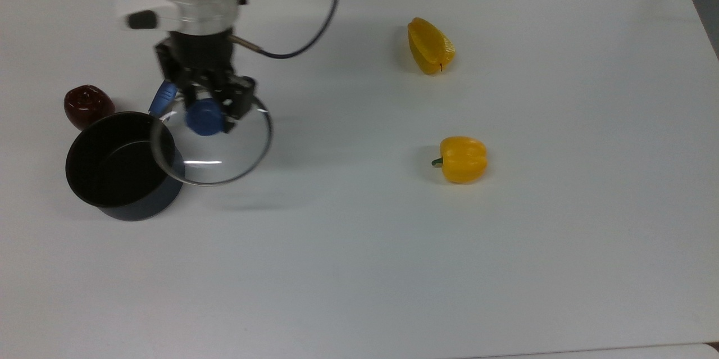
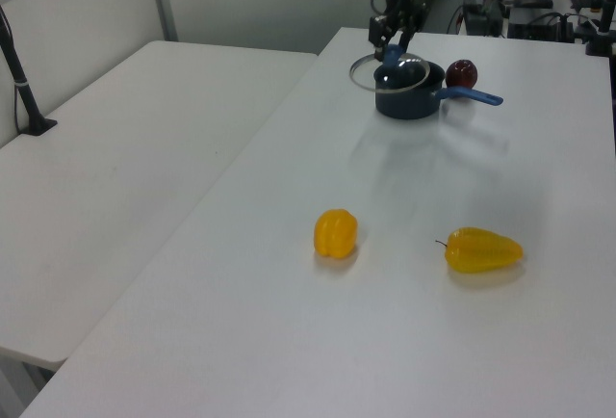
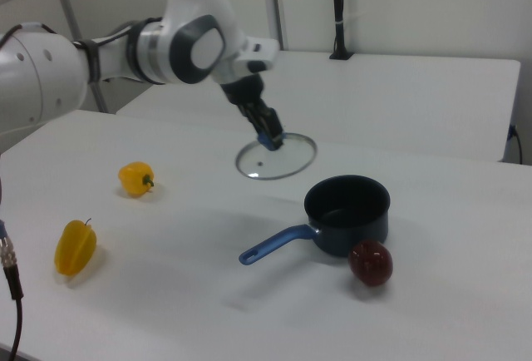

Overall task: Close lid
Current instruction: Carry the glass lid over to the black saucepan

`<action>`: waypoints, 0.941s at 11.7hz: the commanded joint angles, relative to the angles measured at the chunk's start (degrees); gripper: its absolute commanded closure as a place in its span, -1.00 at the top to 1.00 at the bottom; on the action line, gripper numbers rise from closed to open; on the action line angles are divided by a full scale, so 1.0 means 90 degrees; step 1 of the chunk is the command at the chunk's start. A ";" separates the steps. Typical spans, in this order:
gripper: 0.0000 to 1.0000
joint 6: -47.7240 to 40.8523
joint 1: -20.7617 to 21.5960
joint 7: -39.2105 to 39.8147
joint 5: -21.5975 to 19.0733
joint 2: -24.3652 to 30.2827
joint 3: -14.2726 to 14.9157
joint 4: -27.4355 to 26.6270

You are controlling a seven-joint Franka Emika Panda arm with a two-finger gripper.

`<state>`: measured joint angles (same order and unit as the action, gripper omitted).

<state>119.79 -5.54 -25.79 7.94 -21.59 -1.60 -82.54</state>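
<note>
My gripper [image 1: 206,114] is shut on the blue knob of the lid [image 1: 224,151], a round clear glass disc with a metal rim, and holds it in the air. In the top view the lid's left edge overlaps the right rim of the black pot [image 1: 112,168], whose blue handle [image 1: 164,96] is partly hidden behind the gripper. In the right view the lid [image 3: 278,161] hangs roughly level, up and to the left of the open pot [image 3: 347,211]. In the left view the gripper [image 2: 393,50] and lid [image 2: 371,71] are at the top of the pot [image 2: 409,102], the lid overlapping its rim.
A dark red fruit [image 1: 87,105] sits against the pot's far left side. Two yellow peppers [image 1: 429,46] [image 1: 462,159] lie on the right half of the white table [image 1: 359,246] in the top view. A black cable [image 1: 314,27] trails from the wrist.
</note>
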 commanded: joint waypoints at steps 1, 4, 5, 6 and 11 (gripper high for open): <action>-0.26 -0.0078 -0.0653 0.0560 -0.0043 -0.0091 -0.0056 0.0128; -0.26 0.0642 -0.1073 0.0727 -0.0471 -0.0325 -0.0037 0.0118; -0.26 0.0838 -0.1219 0.0737 -0.0540 -0.0451 -0.0037 0.0118; -0.26 0.1091 -0.1269 0.0737 -0.0541 -0.0607 -0.0046 0.0128; -0.25 0.1446 -0.1387 0.0737 -0.0551 -0.0804 -0.0037 0.0089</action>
<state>132.19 -17.78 -20.34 4.27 -28.47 -1.58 -82.50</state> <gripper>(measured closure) 0.344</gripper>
